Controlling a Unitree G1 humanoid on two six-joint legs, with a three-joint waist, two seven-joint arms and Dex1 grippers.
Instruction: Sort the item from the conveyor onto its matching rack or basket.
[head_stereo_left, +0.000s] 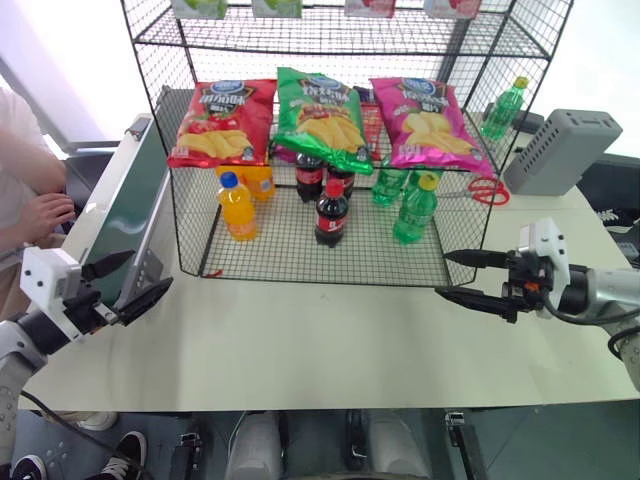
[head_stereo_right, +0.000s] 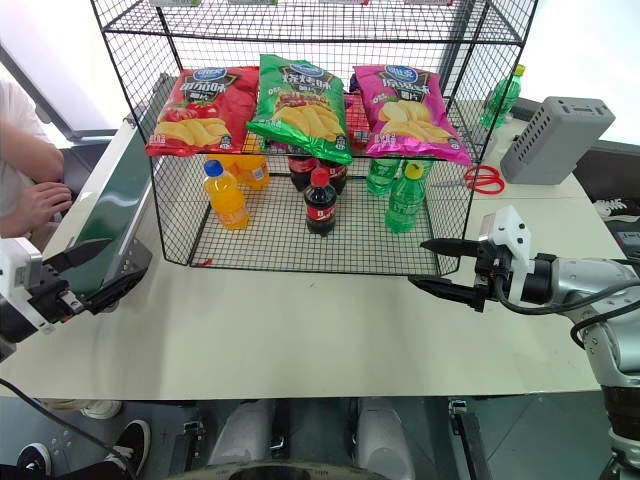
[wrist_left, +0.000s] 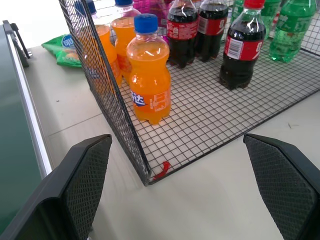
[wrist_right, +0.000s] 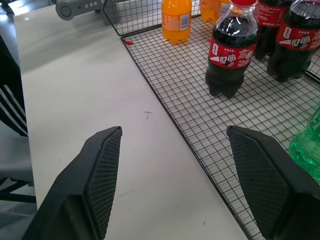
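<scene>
The magenta-pink crisp bag (head_stereo_left: 430, 120) lay flat on the middle tier of the black wire rack (head_stereo_left: 190, 215), rightmost of three, beside the green crisp bag (head_stereo_left: 322, 118) and the red crisp bag (head_stereo_left: 222, 120). Judged light, air-filled and soft, with a slick foil skin and brittle contents; best pinched gently at a crimped end seam or a side edge, not squeezed across the belly. The conveyor (head_stereo_left: 125, 205) ran along the rack's left side, its visible belt bare.

Left gripper (head_stereo_left: 125, 282) hovered just beside the conveyor's near end, jaws spread wide, holding nothing, pointing inward towards the rack's corner. Right gripper (head_stereo_left: 468, 278) hovered over the table near the rack's front right corner, jaws apart and empty, aimed leftward and slightly down.
</scene>
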